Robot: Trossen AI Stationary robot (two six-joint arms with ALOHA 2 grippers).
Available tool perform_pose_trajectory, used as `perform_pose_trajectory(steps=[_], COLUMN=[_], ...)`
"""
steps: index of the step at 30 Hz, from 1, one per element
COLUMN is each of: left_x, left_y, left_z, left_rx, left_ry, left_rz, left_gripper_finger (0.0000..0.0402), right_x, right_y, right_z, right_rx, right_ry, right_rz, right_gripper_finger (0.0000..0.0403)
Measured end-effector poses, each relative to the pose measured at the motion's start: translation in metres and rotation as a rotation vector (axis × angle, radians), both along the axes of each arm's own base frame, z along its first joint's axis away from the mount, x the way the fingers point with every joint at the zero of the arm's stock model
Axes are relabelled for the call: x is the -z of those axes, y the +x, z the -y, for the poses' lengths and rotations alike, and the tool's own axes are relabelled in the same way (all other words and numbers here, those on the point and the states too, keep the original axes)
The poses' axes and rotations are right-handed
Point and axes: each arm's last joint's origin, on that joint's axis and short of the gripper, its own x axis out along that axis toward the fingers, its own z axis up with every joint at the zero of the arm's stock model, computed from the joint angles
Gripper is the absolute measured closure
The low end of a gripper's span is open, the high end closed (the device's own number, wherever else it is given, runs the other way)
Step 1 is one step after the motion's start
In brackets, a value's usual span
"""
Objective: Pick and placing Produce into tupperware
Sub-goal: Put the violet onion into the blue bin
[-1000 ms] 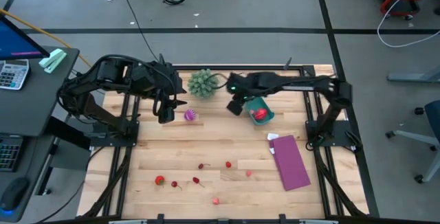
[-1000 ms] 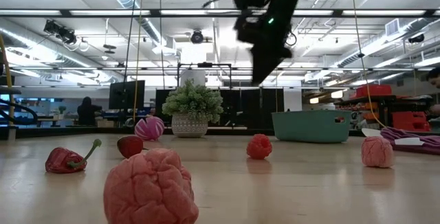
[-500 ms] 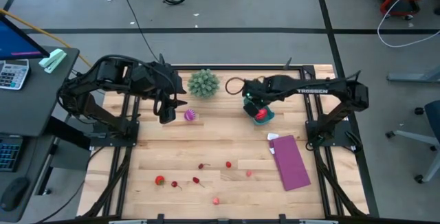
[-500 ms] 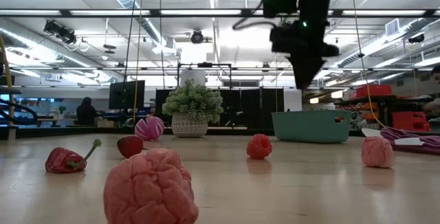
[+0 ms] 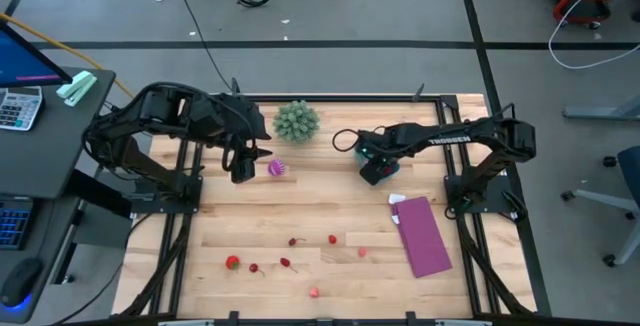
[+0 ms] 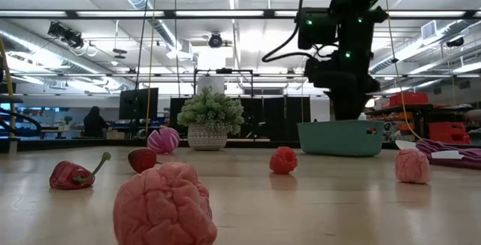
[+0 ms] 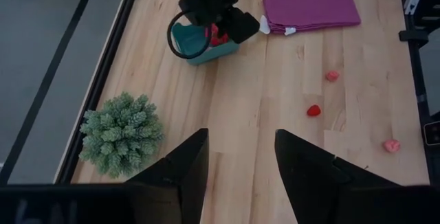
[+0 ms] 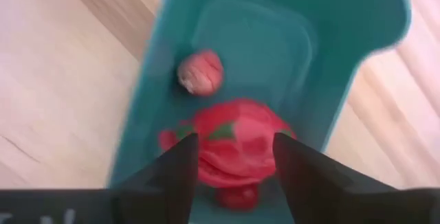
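The teal tupperware (image 8: 275, 38) stands at the table's far right, next to the purple cloth. In it lie a large red fruit (image 8: 237, 145), a small pink piece (image 8: 201, 73) and a small red piece (image 8: 237, 196). My right gripper (image 8: 230, 176) hangs open over the tub (image 5: 390, 170), pointing down, a finger on either side of the red fruit. In the low view the tub's wall (image 6: 340, 138) hides its fingertips. A purple striped ball (image 5: 276, 167) rests on the table beside my left gripper (image 5: 240, 169), which waits raised and open with nothing in it (image 7: 240, 176).
A potted green plant (image 5: 296, 121) stands at the far edge between the arms. A folded purple cloth (image 5: 425, 234) lies near the right edge. Several small red and pink pieces (image 5: 332, 239) are scattered over the near half, one pink piece (image 6: 161, 204) close to the low camera.
My right gripper has moved toward the table's right edge, from beside the tupperware to over it. It has sunk until its fingertips are behind the tub's wall, and it has tipped to point more steeply down. The left arm has kept still.
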Motion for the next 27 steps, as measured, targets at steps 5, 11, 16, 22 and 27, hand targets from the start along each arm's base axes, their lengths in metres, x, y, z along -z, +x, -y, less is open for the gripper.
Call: perform_pose_trajectory(steps=[5, 11, 16, 22, 27], left_x=[0.002, 0.012, 0.034, 0.091, 0.125], left_y=[0.003, 0.015, 0.031, 0.031, -0.001], left_z=[0.000, 0.011, 0.030, 0.034, 0.022], left_rx=[-0.028, -0.017, 0.020, -0.118, -0.275], left_ry=[-0.027, -0.044, -0.009, 0.154, 0.126], left_rz=[-0.003, -0.060, -0.150, -0.319, -0.352], left_gripper_finger=[0.0224, 0.0229, 0.0228, 0.0229, 0.0228], right_x=[-0.015, -0.051, -0.073, -0.076, -0.076], right_y=[0.010, 0.028, 0.043, 0.044, 0.034], right_z=[0.000, -0.013, -0.046, -0.106, -0.158], right_rx=[-0.011, -0.079, -0.204, -0.357, -0.420], right_ry=[-0.005, 0.048, 0.127, 0.219, 0.182], right_rz=[0.063, 0.213, 0.312, 0.323, 0.324], right_gripper_finger=[0.0189, 0.0194, 0.0202, 0.0206, 0.0205])
